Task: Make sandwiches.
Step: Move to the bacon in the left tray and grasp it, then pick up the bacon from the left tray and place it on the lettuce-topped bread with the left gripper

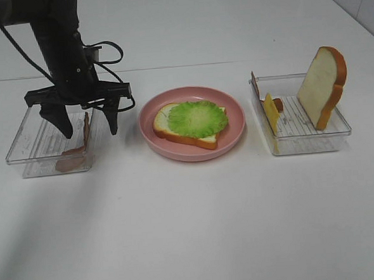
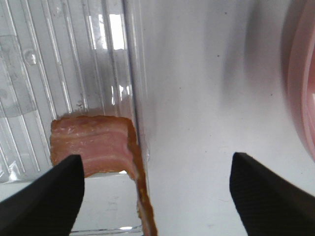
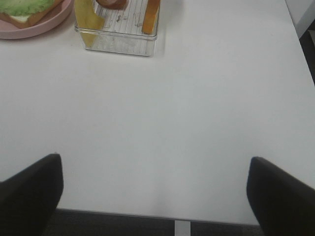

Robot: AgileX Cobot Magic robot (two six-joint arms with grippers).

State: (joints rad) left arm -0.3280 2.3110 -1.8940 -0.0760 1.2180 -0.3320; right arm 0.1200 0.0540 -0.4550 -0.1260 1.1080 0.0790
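White table [image 1: 192,228]: my right pincer [image 3: 155,161] hangs over it, jaws spread wide, holding nothing. Clear left tray [image 1: 28,140] and right tray [image 1: 314,142] flank the pink plate [image 1: 234,134]. My left pincer [image 1: 91,132] is down at the left tray's plate-side wall, jaws spread (one finger inside, one outside). Sandwich so far: bread slice [image 1: 174,136] flat on the plate, lettuce leaf [image 1: 197,118] on top. Second bread slice [image 1: 322,87] stands upright in the right tray, cheese [image 1: 271,112] leaning at its plate-side end. Bacon strip [image 2: 93,142] stands against the left tray's wall between my fingers, not pinched.
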